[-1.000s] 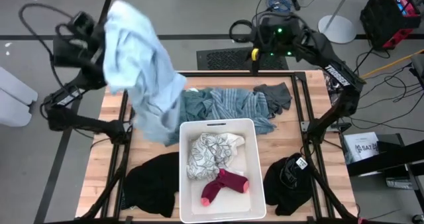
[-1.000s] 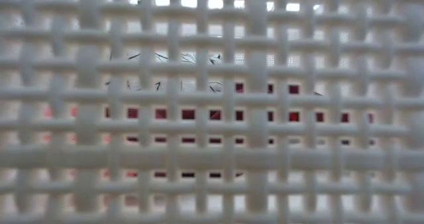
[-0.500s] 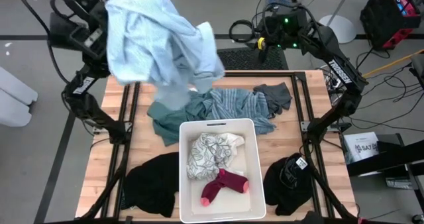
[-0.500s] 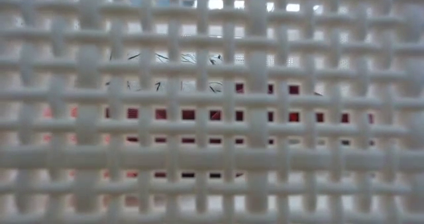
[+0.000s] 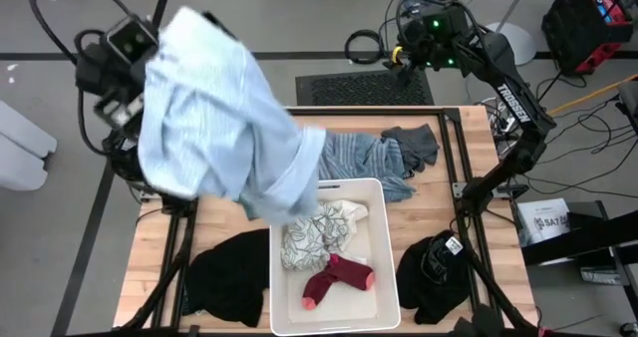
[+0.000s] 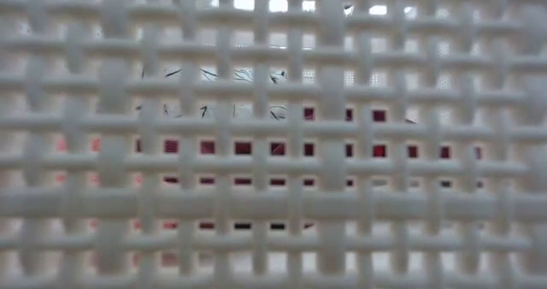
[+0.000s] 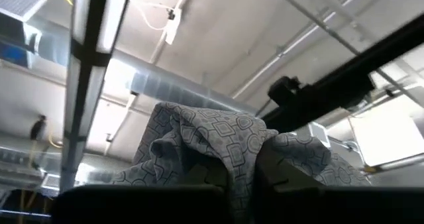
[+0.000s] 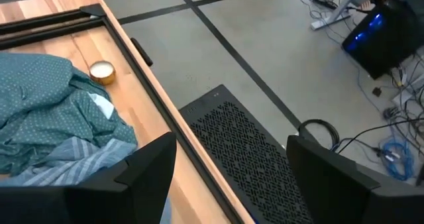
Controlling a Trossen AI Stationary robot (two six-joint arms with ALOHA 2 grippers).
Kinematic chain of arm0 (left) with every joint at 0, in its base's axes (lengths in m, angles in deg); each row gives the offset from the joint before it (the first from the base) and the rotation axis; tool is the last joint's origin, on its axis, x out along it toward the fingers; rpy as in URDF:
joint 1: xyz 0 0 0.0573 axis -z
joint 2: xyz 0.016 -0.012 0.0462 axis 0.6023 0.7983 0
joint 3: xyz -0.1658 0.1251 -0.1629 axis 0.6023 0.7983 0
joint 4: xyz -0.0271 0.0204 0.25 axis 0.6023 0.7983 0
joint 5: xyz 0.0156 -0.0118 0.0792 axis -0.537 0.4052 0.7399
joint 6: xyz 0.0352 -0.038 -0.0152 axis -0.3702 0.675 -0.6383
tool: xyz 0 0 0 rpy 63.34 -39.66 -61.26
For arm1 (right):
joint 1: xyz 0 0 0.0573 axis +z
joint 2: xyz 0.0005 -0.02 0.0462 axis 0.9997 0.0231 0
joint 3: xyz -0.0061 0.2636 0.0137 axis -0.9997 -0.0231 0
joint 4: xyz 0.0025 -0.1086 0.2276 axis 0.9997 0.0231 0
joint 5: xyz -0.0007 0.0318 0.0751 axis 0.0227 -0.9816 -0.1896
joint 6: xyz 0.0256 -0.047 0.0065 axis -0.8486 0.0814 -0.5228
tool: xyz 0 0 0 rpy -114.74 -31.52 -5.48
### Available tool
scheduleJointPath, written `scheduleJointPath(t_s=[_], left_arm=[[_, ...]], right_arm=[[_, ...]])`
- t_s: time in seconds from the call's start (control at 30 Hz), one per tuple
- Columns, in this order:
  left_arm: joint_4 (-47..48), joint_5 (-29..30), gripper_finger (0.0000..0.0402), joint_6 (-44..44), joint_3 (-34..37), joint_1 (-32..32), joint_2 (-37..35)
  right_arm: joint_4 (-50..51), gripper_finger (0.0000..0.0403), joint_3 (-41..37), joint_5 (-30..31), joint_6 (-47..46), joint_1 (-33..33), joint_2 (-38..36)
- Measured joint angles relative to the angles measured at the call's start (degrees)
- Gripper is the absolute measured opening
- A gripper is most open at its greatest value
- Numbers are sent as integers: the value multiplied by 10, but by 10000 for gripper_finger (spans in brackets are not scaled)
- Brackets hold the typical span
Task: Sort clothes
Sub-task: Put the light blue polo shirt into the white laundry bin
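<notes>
The left gripper (image 7: pixel 232 174) is raised high over the counter's (image 5: pixel 424 212) left side, its fingers (image 7: pixel 199 177) pinching the light blue shirt (image 5: pixel 214 118). The shirt hangs below the fingers, its lower edge reaching the white bin (image 5: pixel 384 262). In the bin lie a white patterned garment (image 5: pixel 319 227) and a pink sock (image 5: pixel 337 280). The right gripper (image 8: pixel 232 177) is held beyond the counter's far edge, fingers (image 8: pixel 146 171) spread and holding nothing; the teal garment (image 8: pixel 46 111) lies off to their left. Black garments (image 5: pixel 229 272) rest on both sides of the bin.
</notes>
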Motion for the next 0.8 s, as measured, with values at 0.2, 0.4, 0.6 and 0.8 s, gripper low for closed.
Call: scheduleJointPath(t_s=[0.2, 0.4, 0.6, 0.8], left_arm=[[56, 37, 23, -73, 0, 75, 31], [65, 66, 23, -84, 1, 103, 62], [93, 94, 23, -114, 1, 93, 55], [247, 176, 23, -180, 0, 90, 45]], right_arm=[[5, 274, 0, 0, -22, 0, 0], [8, 274, 0, 0, -23, 0, 0], [8, 274, 0, 0, -37, 0, 0], [11, 274, 0, 0, -38, 0, 0]])
